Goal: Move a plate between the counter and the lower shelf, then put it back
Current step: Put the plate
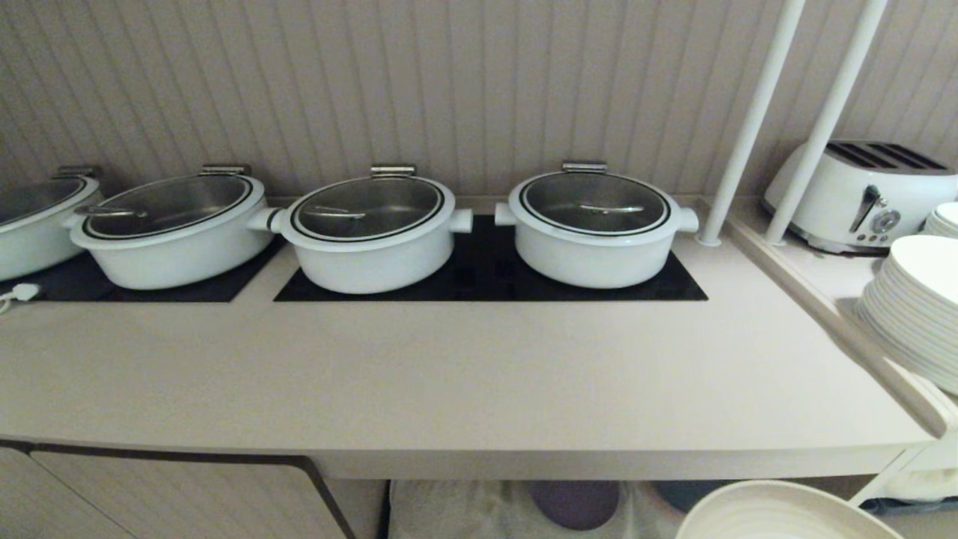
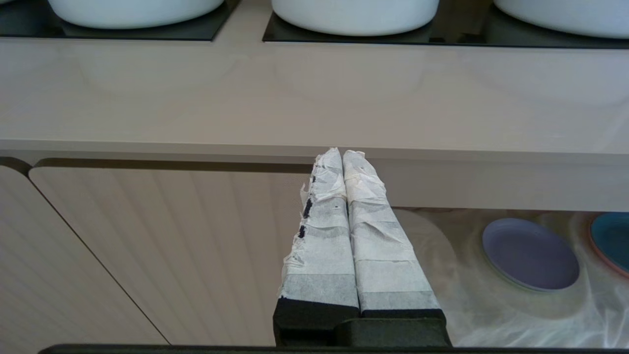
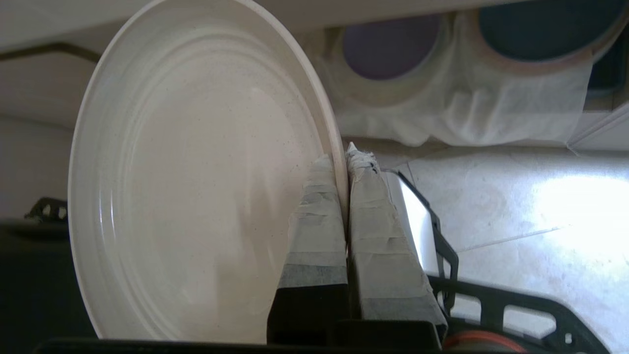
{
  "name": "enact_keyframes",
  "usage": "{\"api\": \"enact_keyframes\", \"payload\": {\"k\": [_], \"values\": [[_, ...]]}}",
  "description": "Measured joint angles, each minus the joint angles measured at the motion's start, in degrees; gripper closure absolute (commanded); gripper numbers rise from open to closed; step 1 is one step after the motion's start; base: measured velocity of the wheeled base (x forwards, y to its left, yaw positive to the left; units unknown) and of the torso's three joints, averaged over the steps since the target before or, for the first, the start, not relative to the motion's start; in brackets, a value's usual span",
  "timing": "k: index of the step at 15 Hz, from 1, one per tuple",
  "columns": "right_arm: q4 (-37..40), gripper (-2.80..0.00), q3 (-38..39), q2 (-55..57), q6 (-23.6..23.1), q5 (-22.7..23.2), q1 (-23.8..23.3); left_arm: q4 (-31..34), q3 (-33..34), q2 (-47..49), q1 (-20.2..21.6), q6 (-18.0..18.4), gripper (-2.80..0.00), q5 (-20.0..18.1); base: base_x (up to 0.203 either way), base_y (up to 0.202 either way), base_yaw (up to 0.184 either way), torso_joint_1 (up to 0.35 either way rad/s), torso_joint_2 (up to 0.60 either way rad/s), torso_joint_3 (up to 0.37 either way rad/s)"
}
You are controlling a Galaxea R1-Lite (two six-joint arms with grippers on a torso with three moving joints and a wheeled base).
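Right now the plate (image 3: 196, 177) is a round, matte cream-beige disc with faint concentric rings and a low raised rim, filling the left and centre of the right wrist view. Its rim is pinched between the taped fingers (image 3: 314, 221) of the right gripper (image 3: 342, 160), one finger on the face, the other behind the edge. In the head view only an arc of the plate (image 1: 778, 509) shows at the bottom right corner, below the front edge of the counter (image 1: 449, 389) and not resting on it — the rest is cut off by the frame, and the gripper itself is out of that view.

Behind the plate, in the upper right of the right wrist view, the lower shelf (image 3: 462, 118) is draped in crinkled white cloth, with a purple plate (image 3: 388, 46) and a blue plate (image 3: 535, 24) on it, both partly cut off by the counter's underside.

The left gripper (image 2: 342, 153) has its taped fingers pressed together on nothing, in front of the counter's front edge, beside a ribbed cabinet door (image 2: 147, 246).

On the counter, white lidded pots (image 1: 374, 232) stand on black hob panels; stacked white plates (image 1: 917, 307) and a toaster (image 1: 861, 195) sit on the side ledge at the right edge.
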Motion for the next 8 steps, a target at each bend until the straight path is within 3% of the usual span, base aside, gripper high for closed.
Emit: {"api": "enact_keyframes", "payload": {"k": [8], "values": [[-18.4,0.0,-3.8,21.5,-0.7,0.3,0.0,0.0,0.0,0.0,0.0,0.0,0.0,0.0,0.0,0.0,0.0,0.0,0.0,0.0]]}}
